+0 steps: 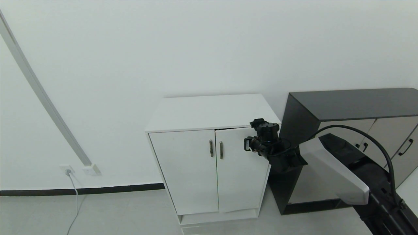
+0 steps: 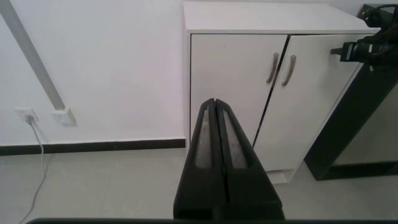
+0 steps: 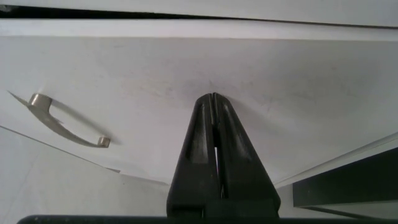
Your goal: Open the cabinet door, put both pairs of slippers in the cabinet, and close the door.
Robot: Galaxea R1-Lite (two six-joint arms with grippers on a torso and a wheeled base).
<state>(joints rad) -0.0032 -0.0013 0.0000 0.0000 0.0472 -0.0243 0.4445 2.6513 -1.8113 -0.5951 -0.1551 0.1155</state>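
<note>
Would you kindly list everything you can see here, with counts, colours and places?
white cabinet: one, white, against the wall, centre.
doors: two, white, on the cabinet front; a dark gap runs along the top of the one on the robot's right.
handles: two, dull metal, upright beside the middle seam.
dark cabinet: one, black with grey doors, to the white one's right.
wall plates: two, white, low on the wall at left; a grey cable hangs from one.
conduit: one, pale grey, slanting down the wall.
right gripper: black, shut, tips at the right door's face.
left gripper: black, shut, back from the cabinet.
</note>
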